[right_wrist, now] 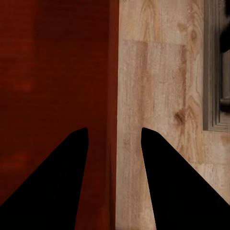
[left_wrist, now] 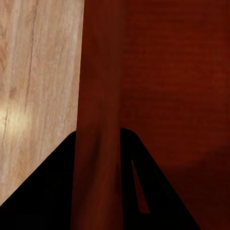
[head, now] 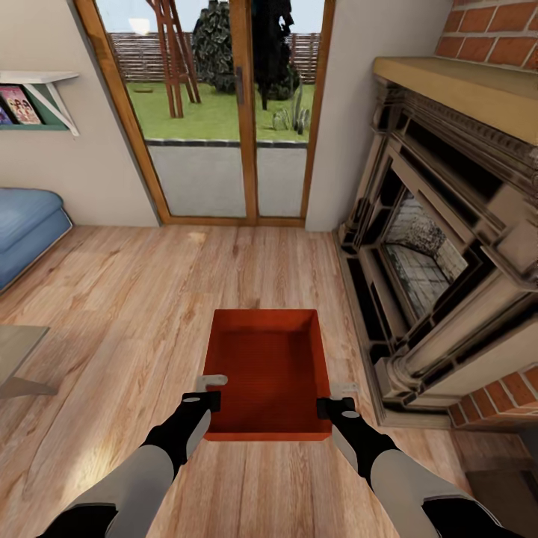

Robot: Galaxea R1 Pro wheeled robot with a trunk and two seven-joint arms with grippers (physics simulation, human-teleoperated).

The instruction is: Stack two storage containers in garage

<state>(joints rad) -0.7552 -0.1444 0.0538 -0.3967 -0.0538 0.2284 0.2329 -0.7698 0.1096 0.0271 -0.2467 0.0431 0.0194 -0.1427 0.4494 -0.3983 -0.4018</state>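
Low in the frame, the left gripper [head: 211,390] pinches the left wall of the orange-red container [head: 270,370]; the right gripper [head: 334,398] straddles its right wall, whether clamped I cannot tell; wood-plank floor [head: 134,299] beneath; fireplace [head: 441,254] at right; glass doors [head: 224,112] at top.

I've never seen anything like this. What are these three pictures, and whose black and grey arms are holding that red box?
They are renders from a simulated two-armed robot steered by a person. The big picture looks down from its head: its left hand and right hand sit at opposite side walls of an open orange-red storage container above the wood-plank floor, near a fireplace, glass doors and a blue sofa. The other two come from cameras at each wrist. The left hand's fingers straddle one wall; the right hand's fingers straddle the other wall, with a gap showing.
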